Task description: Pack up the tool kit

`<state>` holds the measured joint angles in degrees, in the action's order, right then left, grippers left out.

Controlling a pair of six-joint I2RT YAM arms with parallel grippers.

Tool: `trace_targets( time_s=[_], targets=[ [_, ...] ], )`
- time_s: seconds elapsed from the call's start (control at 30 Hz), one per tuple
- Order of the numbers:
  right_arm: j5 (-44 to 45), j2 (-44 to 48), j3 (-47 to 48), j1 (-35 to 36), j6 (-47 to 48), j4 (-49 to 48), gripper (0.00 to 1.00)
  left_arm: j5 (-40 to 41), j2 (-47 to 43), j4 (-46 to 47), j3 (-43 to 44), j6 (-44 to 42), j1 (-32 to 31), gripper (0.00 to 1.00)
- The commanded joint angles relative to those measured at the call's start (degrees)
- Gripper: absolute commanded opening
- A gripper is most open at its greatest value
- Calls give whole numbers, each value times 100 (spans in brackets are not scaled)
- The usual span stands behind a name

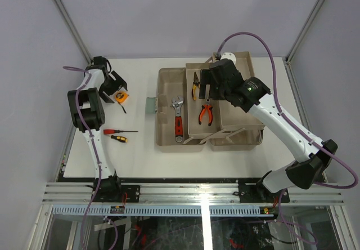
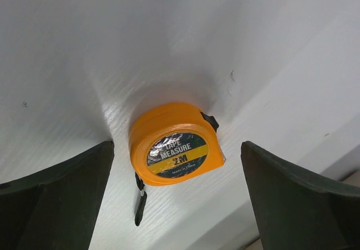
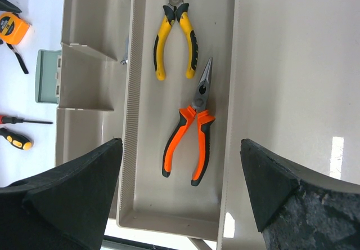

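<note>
Our left gripper [image 2: 175,154] keeps its jaws wide, flanking the tape [image 2: 171,143] untouched. We should sink lower, centre on its orange case and clear the black strap [image 2: 139,202] at 7 o'clock. Our right gripper [image 3: 179,148] gapes wide above the pliers [image 3: 190,132]. The beige toolbox [image 1: 167,86], trays spread, lies at the tape's 3 o'clock.

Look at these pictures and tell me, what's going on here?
Two robot arms are packing a toolbox. The left gripper hovers open over the tape measure on the table, not gripping it. The right gripper hangs open above the tray holding yellow pliers and orange pliers. A wrench lies in the toolbox's left section. Two screwdrivers lie out on the table.
</note>
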<state>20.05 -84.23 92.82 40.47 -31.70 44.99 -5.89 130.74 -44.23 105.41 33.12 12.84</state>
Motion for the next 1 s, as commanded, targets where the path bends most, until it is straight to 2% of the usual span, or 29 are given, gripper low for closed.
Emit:
trace_targets(
  time_s=[0.0, 0.07, 0.23, 0.5, 0.63, 0.97],
  targets=[
    [100, 173, -92, 14, -154, 11, 92, -197, 699, -95, -259, -48, -173, 92],
    [94, 199, -144, 13, -178, -14, 91, -102, 674, -137, -291, -45, -190, 87],
    [68, 260, -306, 13, -280, -27, 92, 126, 592, -214, -457, -90, -204, 64],
    [63, 521, -715, 14, -439, -104, 91, 45, 519, -236, -540, -264, -214, 30],
    [61, 565, -809, 10, -460, -154, 91, -101, 334, -251, -441, -366, -219, 24],
    [20, 525, -740, 14, -281, -370, 92, -417, -253, -526, 716, -988, -326, 24]
  ],
)
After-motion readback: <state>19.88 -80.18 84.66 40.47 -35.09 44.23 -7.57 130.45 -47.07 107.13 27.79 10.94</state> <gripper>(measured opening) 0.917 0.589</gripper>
